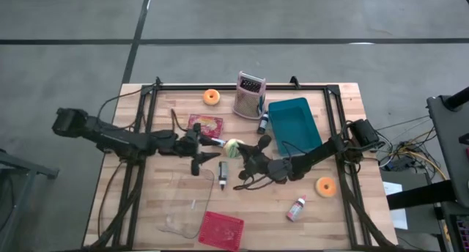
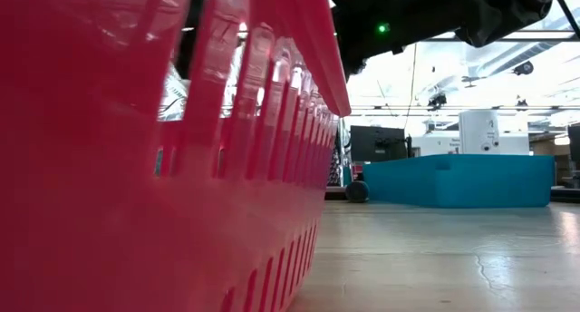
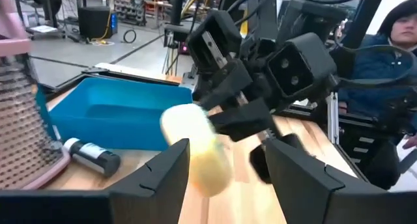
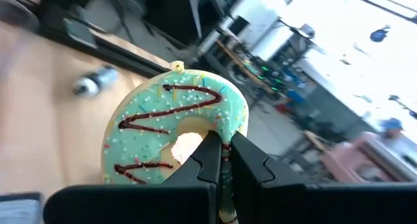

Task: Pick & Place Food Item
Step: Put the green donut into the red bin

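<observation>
Donut [image 4: 174, 134], prob. light and rigid, is being pinched thru its rim by right gripper [image 4: 223, 160]; left gripper [image 3: 227, 162] is gaping open beside it.

High cam stares straight down at the whole table [image 1: 242, 201]. Low cam sits at tabletop level, jammed against the red basket [image 2: 163, 167]; the teal bin [image 2: 458, 180], also visible overhead at 1 o'clock, is farther off.

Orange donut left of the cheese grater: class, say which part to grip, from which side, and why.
Probably from straight above, pinching one side of the ring: one finger in the hole, one outside. The orange donut lies flat on the table, hole up, apart from the cheese grater.
</observation>
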### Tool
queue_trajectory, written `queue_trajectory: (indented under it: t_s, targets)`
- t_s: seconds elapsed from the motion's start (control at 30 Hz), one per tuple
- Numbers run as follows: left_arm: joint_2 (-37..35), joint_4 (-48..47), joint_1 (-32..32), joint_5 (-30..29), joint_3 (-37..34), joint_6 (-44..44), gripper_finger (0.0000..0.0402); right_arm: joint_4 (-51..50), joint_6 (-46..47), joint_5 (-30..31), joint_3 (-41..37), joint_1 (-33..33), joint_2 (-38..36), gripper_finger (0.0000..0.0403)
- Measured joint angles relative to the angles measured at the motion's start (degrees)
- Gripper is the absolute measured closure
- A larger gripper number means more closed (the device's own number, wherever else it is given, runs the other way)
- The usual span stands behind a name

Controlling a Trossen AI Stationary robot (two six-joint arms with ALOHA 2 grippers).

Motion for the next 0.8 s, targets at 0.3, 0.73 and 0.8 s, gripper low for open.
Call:
queue_trajectory:
  t_s: [0.3, 0.73, 0.8]
  targets:
    - [6.25, -1.56, 0.20, -3.68, 4.89, -1.29, 0.0193, 2.14, -6.16, 5.80, 0.08, 0.09, 0.00, 0.0394]
    - [6.92, -2.07, 0.46, -8.73, 4.49, -0.81, 0.0193, 3.61, -8.96, 6.76, 0.56, 0.50, -0.07, 0.0394]
    - [7.19, -2.03, 0.46, -8.74, 4.52, -0.81, 0.0193, 3.63, -8.95, 6.53, 0.87, 0.50, -0.09, 0.0394]
